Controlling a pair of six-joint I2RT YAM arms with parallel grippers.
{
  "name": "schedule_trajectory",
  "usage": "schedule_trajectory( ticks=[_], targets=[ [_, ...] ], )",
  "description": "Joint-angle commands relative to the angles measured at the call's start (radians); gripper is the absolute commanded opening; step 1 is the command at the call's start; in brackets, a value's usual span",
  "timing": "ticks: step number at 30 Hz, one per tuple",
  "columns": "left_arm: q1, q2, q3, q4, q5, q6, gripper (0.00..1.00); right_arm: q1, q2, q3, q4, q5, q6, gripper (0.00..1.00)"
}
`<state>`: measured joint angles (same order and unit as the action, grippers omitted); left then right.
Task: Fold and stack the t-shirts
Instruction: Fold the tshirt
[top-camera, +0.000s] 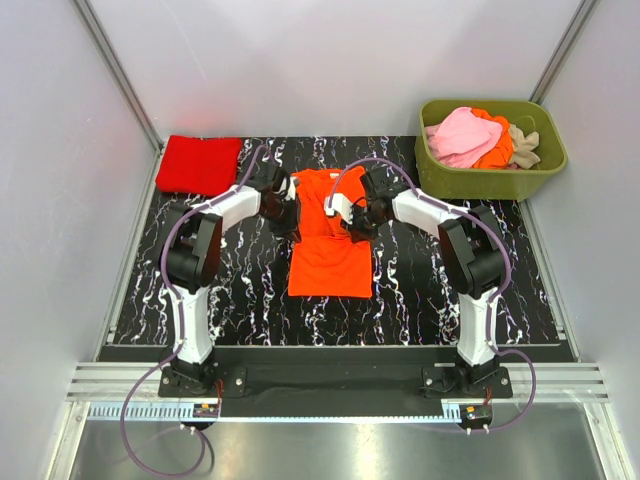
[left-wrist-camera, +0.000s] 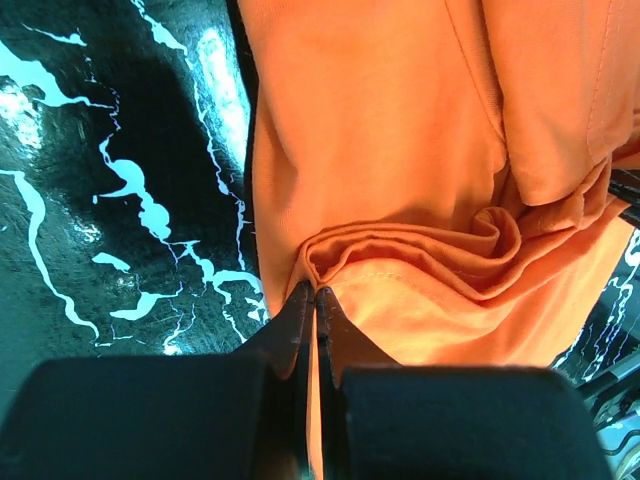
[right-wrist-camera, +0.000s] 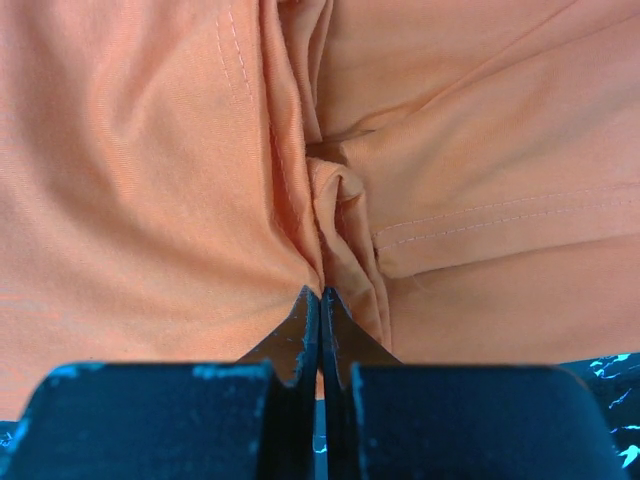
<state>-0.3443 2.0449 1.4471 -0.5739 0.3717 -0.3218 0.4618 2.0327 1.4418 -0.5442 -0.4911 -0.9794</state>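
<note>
A bright orange t-shirt (top-camera: 328, 250) lies on the black marbled table, narrowed to a long strip with its far part bunched. My left gripper (top-camera: 287, 212) is shut on a pinched fold at the shirt's left edge (left-wrist-camera: 400, 200). My right gripper (top-camera: 352, 226) is shut on a gathered fold on the shirt's right side (right-wrist-camera: 150, 200). A folded red t-shirt (top-camera: 199, 163) lies at the far left corner. Pink (top-camera: 465, 135), orange and beige shirts lie heaped in the green tub.
The olive-green plastic tub (top-camera: 470, 182) stands at the far right on the table's corner. White walls and metal posts close in the table on three sides. The black marbled table (top-camera: 430, 290) shows bare on both sides of the orange shirt.
</note>
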Motion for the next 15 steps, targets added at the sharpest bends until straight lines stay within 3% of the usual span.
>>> schedule_trajectory(
  ticks=[1, 15],
  targets=[
    [0.002, -0.038, 0.05, 0.029, 0.05, 0.0, 0.0, -0.003, -0.031, 0.04, 0.003, -0.001, 0.024, 0.0],
    [0.004, -0.1, 0.053, 0.031, -0.025, -0.043, 0.0, -0.002, -0.103, 0.043, -0.005, 0.062, 0.059, 0.0]
  ],
)
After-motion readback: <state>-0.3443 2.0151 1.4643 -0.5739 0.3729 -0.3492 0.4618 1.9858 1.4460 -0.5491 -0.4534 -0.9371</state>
